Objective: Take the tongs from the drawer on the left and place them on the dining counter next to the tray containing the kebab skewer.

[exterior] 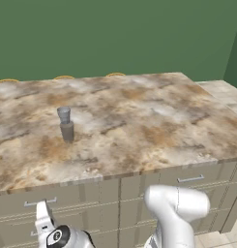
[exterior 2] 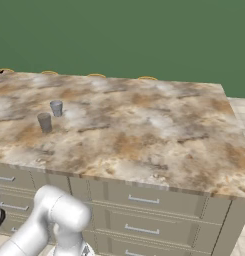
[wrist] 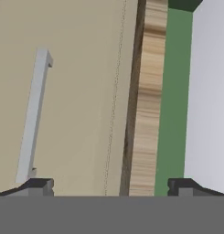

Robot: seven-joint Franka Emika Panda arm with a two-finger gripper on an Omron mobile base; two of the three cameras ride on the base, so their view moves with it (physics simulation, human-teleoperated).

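Note:
The dining counter (exterior: 139, 126) is a mottled beige and brown stone slab over beige drawer fronts. The drawer (exterior: 23, 202) at the top left of that row is closed, with a silver bar handle (exterior: 40, 201). My gripper (exterior: 43, 218) hangs low just in front of it, open with nothing between its fingers. In the hand view, rolled sideways, the gripper (wrist: 111, 185) faces the drawer front (wrist: 81, 91); the handle (wrist: 33, 116) lies off to the left finger's side, and the counter's edge (wrist: 147, 91) runs beside it. The tongs, the tray and the kebab skewer are out of view.
Two small grey cups (exterior 2: 44, 122) (exterior 2: 56, 107) stand on the left part of the counter top. More closed drawers (exterior 2: 144, 200) run along the counter's base. Yellow stool tops (exterior: 64, 76) peek over the far edge before a green wall.

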